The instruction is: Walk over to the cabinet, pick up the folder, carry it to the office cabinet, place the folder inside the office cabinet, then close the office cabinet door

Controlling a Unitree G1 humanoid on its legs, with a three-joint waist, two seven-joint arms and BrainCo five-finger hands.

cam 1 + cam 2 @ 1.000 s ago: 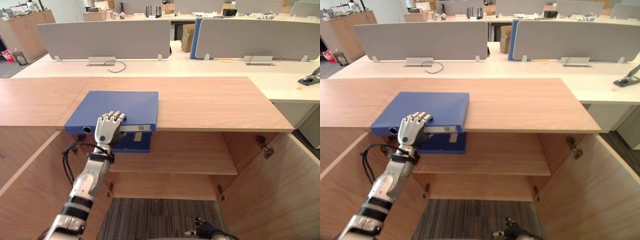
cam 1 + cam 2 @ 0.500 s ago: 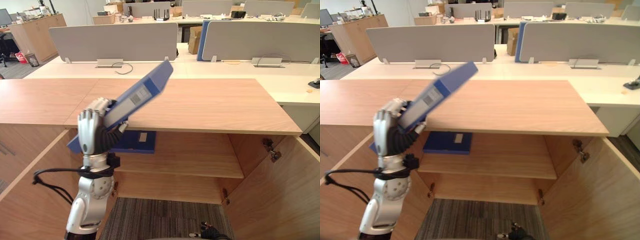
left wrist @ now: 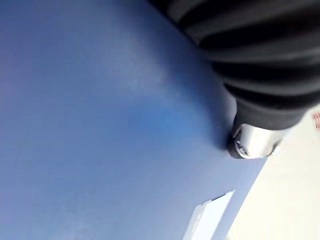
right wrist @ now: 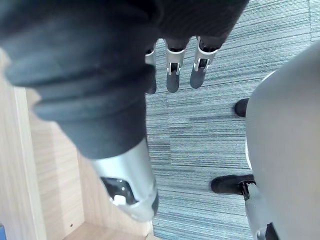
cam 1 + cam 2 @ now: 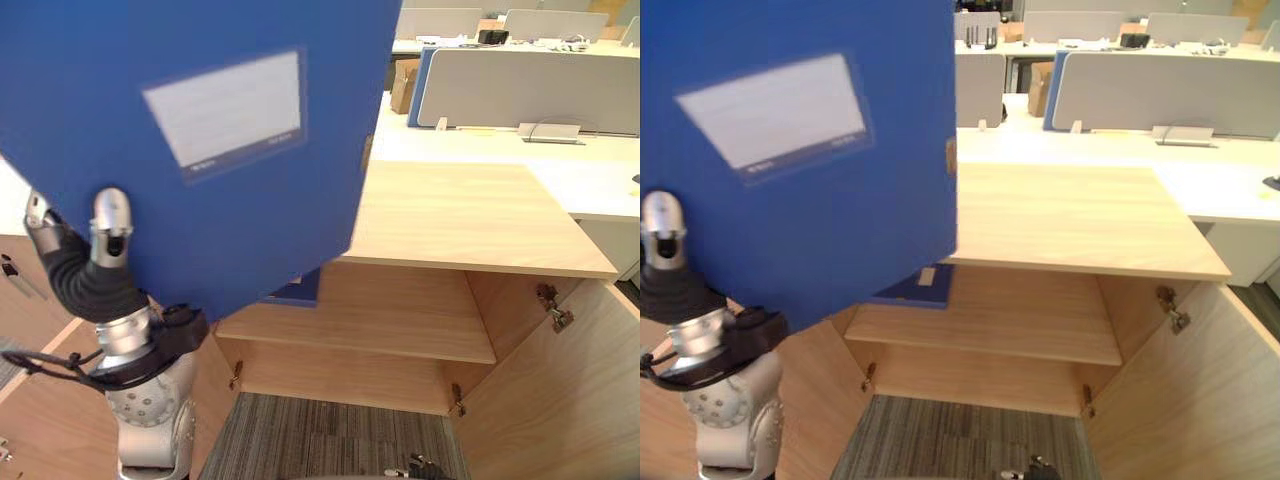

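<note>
At your left, the left hand (image 5: 108, 228) holds the blue folder (image 5: 220, 150): its thumb is clamped on the near face, its fingers are hidden behind, and the folder is raised clear of the cabinet top (image 5: 460, 215). The pick-up looks done. Below, a second blue folder (image 5: 300, 292) lies on the open cabinet's shelf (image 5: 400, 320). Carrying, placing and shutting the door (image 5: 565, 400) remain. The right hand (image 4: 172, 80) hangs slack-fingered, holding nothing, over the carpet (image 4: 210, 140).

The folder (image 5: 200, 150) stands upright at left, before the open cabinet (image 5: 470, 215), pinched in the left hand (image 5: 108, 225). A second folder (image 5: 915, 293) lies at the left end of the shelf (image 5: 400, 320) under the cabinet top; a desk (image 5: 600, 190) with screens (image 5: 530, 90) stands behind.
</note>
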